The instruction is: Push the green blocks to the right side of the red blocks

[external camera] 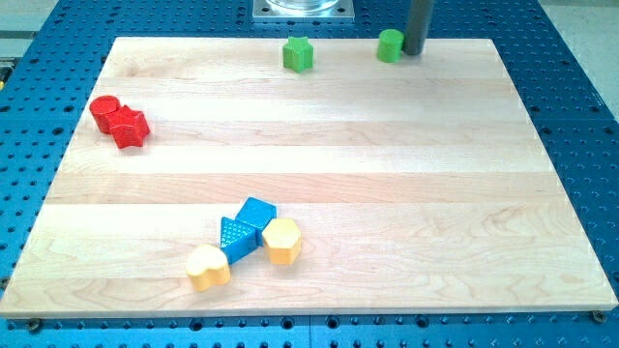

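Camera view is showing a pale wooden board (319,174) lying on a blue perforated table (580,116), and nearly everything on it is sitting near an edge. In the upper left of the frame, the red cylinder (104,112) and the red star-shaped block (130,128) are touching each other, close to the board's left edge. Moving rightward to the lower centre, a cluster of four is resting together: the yellow heart-shaped block (208,268) is lying lowest and furthest left, the blue triangular block (237,237) is sitting just above and to its right, the blue cube (256,214) is touching the triangle's upper right, and the yellow hexagonal block (281,241) is pressing against the blue pair from the right. At the top centre, the green star-shaped block (298,54) is standing alone near the board's upper edge, well apart from the reds. Further right along that edge, the green cylinder (390,45) is sitting, and my tip (414,52) is touching or nearly touching its right side, with the dark rod rising out of the frame's top. The rod is carrying no jaws, so there is no opening or grasp to report. Both greens are lying to the right of the reds.
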Robot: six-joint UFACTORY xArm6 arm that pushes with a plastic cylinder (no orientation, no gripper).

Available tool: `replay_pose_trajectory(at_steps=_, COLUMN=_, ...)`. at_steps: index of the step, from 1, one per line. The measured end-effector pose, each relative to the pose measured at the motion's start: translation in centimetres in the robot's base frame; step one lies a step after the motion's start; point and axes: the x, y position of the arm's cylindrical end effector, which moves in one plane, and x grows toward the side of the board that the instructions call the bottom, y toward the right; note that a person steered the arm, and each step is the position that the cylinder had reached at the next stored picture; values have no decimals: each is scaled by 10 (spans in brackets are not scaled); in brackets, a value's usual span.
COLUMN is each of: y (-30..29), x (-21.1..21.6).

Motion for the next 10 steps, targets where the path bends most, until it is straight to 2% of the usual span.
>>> replay_pose_trajectory(at_steps=1, y=14, x=-10)
replay_pose_trajectory(at_steps=3, y=-116, x=9)
replay_pose_trajectory(at_steps=4, y=-117, x=-12)
replay_pose_trajectory(at_steps=5, y=-165, x=-13)
replay_pose_trajectory(at_steps=6, y=-208, x=10)
replay_pose_trajectory(at_steps=8, y=-293, x=109)
replay_pose_trajectory(at_steps=9, y=-297, x=117)
replay_pose_trajectory(at_steps=10, y=-309, x=100)
